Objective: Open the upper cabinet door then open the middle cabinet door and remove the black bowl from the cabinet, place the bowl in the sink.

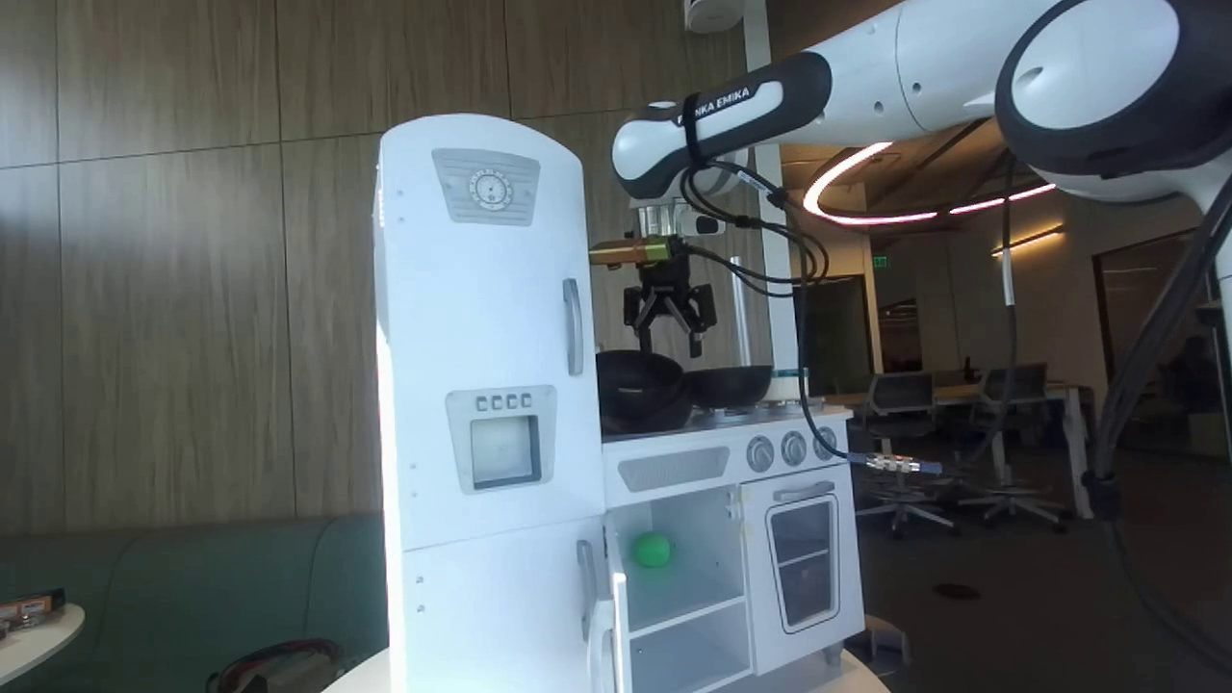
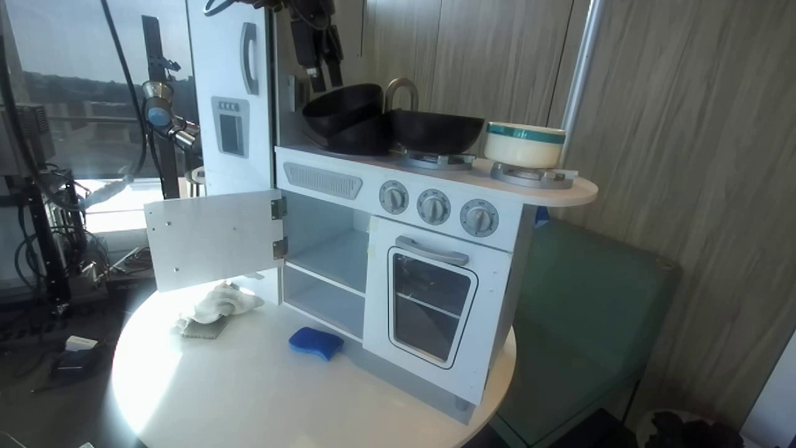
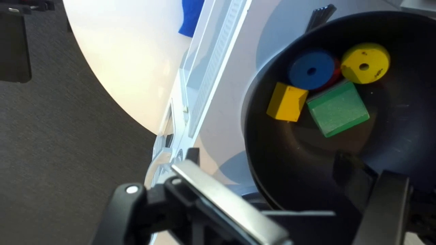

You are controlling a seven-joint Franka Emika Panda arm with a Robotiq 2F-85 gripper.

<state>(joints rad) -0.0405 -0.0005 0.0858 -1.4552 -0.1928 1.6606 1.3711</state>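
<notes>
Placement of the plain round black bowl seems the step in hand: it leans on another dark round vessel near the curved beige tap, the sink hidden. The next move should call for lifting straight off, clear of the rim. A white-and-black jointed arm extends overhead; its black two-fingered pincer points down just above, spread, grasping nothing.

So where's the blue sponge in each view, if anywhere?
In an exterior view: blue sponge low, left of centre, on the white table.
In an exterior view with just slivers of white table: not visible.
Wrist view: blue sponge at the top edge, left of centre, cut off.
Shared landmark: white table.
</notes>
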